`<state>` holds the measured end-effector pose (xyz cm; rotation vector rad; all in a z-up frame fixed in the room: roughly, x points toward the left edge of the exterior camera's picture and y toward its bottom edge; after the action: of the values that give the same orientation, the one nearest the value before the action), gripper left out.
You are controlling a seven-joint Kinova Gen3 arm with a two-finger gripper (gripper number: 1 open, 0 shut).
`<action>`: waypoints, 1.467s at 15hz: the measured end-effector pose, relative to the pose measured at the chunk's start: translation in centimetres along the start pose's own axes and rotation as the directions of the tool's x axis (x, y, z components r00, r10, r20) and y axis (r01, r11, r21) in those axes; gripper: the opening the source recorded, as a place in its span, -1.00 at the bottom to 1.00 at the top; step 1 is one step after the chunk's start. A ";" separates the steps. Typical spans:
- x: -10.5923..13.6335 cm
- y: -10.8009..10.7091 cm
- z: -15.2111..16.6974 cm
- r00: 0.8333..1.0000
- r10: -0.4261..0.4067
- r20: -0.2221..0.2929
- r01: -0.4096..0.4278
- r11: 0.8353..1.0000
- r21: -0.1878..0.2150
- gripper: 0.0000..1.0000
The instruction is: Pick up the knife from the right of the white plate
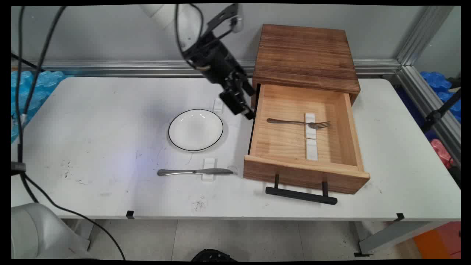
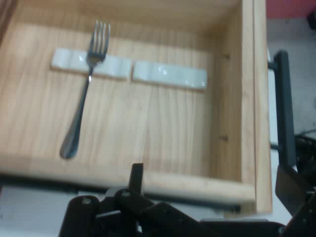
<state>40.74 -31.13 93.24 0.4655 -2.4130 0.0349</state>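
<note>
My black gripper hangs open just above the left wall of a pulled-out wooden drawer, with nothing held. Inside the drawer a metal fork lies across the upper of two white strips. In the hand view the fork lies at the upper left with its tines pointing up, and the drawer's wall runs down the right. My gripper rises from the bottom edge there, its fingers wide apart over the drawer's near wall.
The drawer comes out of a wooden cabinet at the back and has a black bar handle. Left of it lie a white plate and a table knife on a small white block. Black cables hang at the left.
</note>
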 end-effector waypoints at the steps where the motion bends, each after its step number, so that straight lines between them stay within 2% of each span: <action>1: -0.8 0.1 -0.6 1.000 0.005 0.007 -0.005 1.000 -0.003 1.00; 8: -6.2 1.2 -3.5 0.997 0.037 0.067 -0.036 0.999 -0.022 1.00; 14: -9.8 2.4 -5.0 0.991 0.050 0.127 -0.047 0.999 -0.022 1.00; 18: -11.8 3.7 -5.0 0.983 0.055 0.178 -0.055 0.998 -0.003 1.00; 22: -12.9 5.6 -3.9 0.978 0.025 0.205 -0.031 0.999 0.026 1.00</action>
<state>50.43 -21.20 88.74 0.4686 -2.6243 0.0361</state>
